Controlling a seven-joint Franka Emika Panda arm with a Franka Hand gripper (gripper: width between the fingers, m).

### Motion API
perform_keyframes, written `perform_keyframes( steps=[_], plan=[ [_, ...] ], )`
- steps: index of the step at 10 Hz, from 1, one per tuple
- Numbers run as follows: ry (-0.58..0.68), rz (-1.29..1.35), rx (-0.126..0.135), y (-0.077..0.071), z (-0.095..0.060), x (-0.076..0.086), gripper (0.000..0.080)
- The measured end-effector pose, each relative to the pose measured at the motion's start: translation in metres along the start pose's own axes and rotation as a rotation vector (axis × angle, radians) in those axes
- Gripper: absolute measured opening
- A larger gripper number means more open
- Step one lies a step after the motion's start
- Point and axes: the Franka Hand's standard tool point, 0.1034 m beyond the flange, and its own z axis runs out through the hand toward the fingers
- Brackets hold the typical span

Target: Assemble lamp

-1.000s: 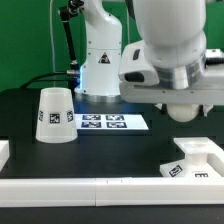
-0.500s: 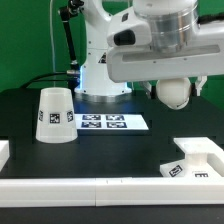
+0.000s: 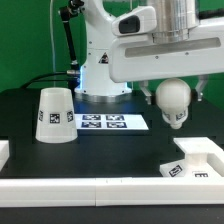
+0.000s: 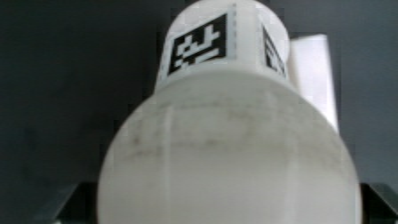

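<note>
My gripper is shut on the white bulb and holds it in the air above the black table, right of centre in the exterior view, round head between the fingers and tagged end pointing down. In the wrist view the bulb fills the picture, with dark fingertips at either side of its head. The flat square base lies on the table below, toward the exterior view's right; a white part of it shows behind the bulb. The cone shade stands at the exterior view's left.
The marker board lies flat on the table between the shade and the bulb. A white rail runs along the table's front edge. The robot's white pedestal and a black cable stand behind the marker board.
The hand has turned upright and shifted slightly to the exterior view's left with the bulb in its grip. The bulb's tagged end now hangs down. Shade and base have not moved.
</note>
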Motion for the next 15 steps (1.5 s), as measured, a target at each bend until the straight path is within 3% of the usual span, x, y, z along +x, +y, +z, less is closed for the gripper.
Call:
perform_keyframes(
  steps=[4, 6, 7, 9, 12, 15],
  plan=[
    [0.261, -0.079, -0.012, 0.003, -0.016, 0.02, 0.0576],
    [0.396, -0.091, -0.023, 0.006, -0.014, 0.016, 0.0576],
    [0.401, -0.193, -0.043, -0.002, -0.014, 0.014, 0.0576],
    [0.39, -0.282, -0.061, -0.006, -0.033, 0.023, 0.0576],
    [0.384, -0.332, -0.048, -0.031, -0.053, 0.044, 0.0576],
    [0.384, -0.334, -0.049, -0.03, -0.051, 0.043, 0.0576]
  ],
)
